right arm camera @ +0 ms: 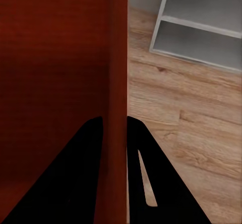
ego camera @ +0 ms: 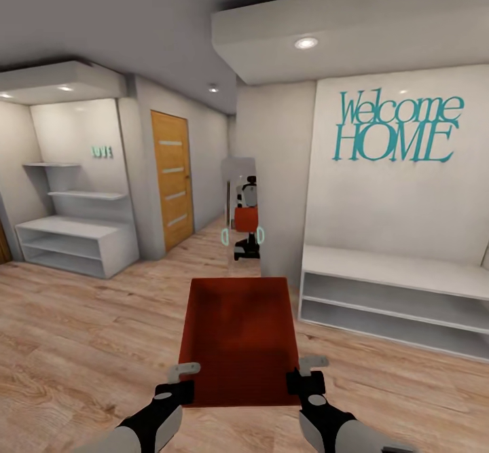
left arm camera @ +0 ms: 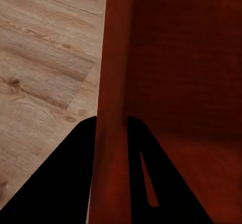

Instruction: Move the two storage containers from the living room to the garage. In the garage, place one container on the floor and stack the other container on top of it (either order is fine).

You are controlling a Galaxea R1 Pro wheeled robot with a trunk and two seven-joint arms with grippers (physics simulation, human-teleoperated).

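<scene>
Light wood plank flooring (ego camera: 81,331) runs through a white-walled hallway, and over it a red-orange container (ego camera: 239,337) is carried level in front of the robot, held by both arms at its near corners. Its open top faces up and its flat bottom is bare.

From the head view, the left pincer (ego camera: 182,379) grips the container's left wall and the right pincer (ego camera: 307,373) grips its right wall, each close to the near edge. The left wrist view shows that wall (left arm camera: 112,108) standing between the two dark fingers (left arm camera: 65,183), one outside and one inside the box, pressed against it. The right wrist view shows the same on the other wall (right arm camera: 117,93), with fingers (right arm camera: 151,183) pinching from both sides. Both pincers are thus closed down to the wall's thickness.

Further out, the right wrist view catches a white low shelf (right arm camera: 201,22) on the planks; the head view shows it as a bench unit (ego camera: 394,297) under teal "Welcome HOME" lettering (ego camera: 397,129). Ahead, a mirror (ego camera: 246,212) reflects the robot with the red box. A wooden door (ego camera: 171,178) and white shelves (ego camera: 71,229) stand to the left.
</scene>
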